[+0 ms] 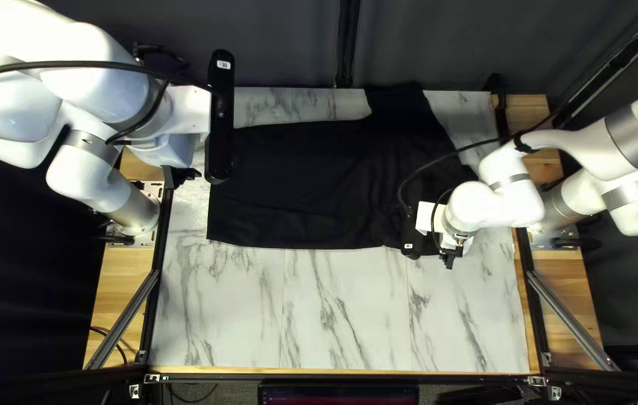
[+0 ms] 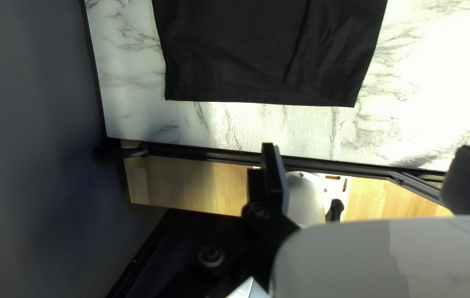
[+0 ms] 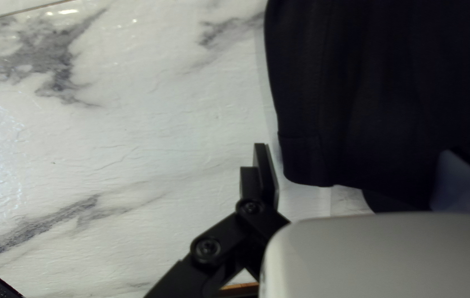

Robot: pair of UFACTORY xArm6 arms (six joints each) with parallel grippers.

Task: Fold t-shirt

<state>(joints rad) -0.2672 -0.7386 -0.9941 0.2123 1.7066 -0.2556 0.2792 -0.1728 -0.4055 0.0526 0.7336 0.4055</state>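
While my right fingers (image 3: 265, 174) are spread partly over the t-shirt (image 1: 296, 180) on the desk (image 1: 334, 322) and my left fingers (image 2: 275, 176) gape off its hem (image 2: 257, 97), a shallow pinch could slip, or unanchored cloth could drag, skewing the fold.

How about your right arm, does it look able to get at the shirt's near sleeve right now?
Probably yes. The right claw is open, the near sleeve shows between its fingers, and I see nothing blocking the way.
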